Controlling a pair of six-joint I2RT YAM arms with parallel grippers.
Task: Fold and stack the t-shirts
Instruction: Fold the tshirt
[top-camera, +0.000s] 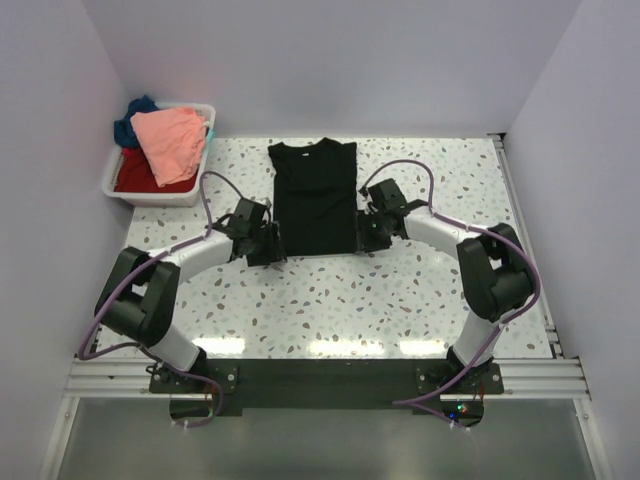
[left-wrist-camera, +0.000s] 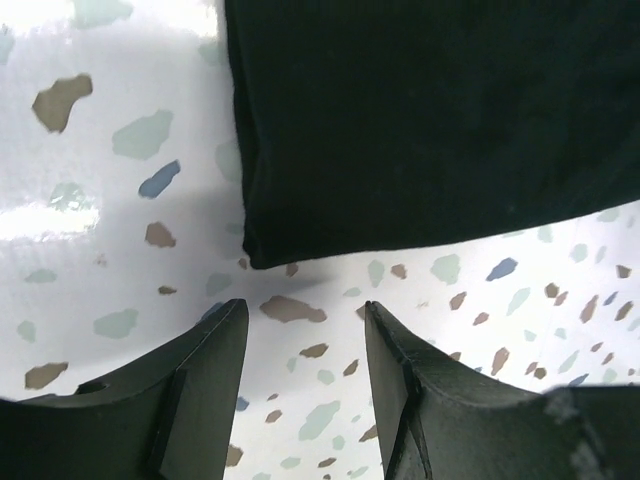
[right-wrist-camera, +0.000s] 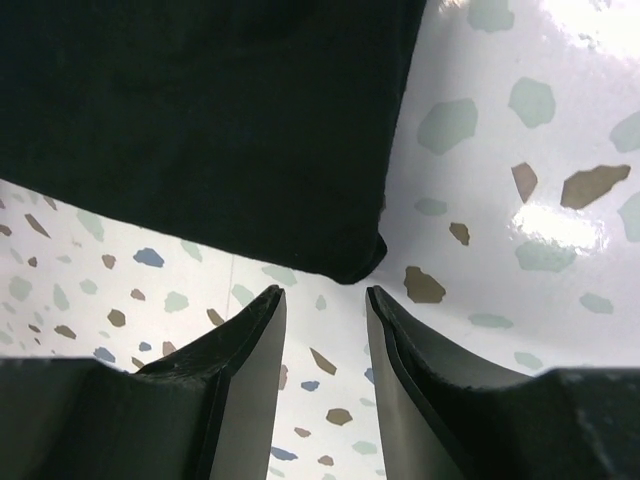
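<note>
The black t-shirt (top-camera: 314, 195) lies flat on the table's middle, sleeves folded in, as a long rectangle with its collar at the far end. My left gripper (top-camera: 272, 246) is open and empty at its near left corner (left-wrist-camera: 262, 250), just short of the cloth. My right gripper (top-camera: 366, 232) is open and empty at its near right corner (right-wrist-camera: 365, 262). The salmon-pink t-shirt (top-camera: 170, 140), red t-shirt (top-camera: 136, 174) and dark blue t-shirt (top-camera: 130, 118) lie heaped in the white bin (top-camera: 112, 180).
The white bin stands at the table's far left corner. White walls close in the left, back and right sides. The terrazzo table (top-camera: 400, 300) stretches in front of the shirt, down to the arm bases.
</note>
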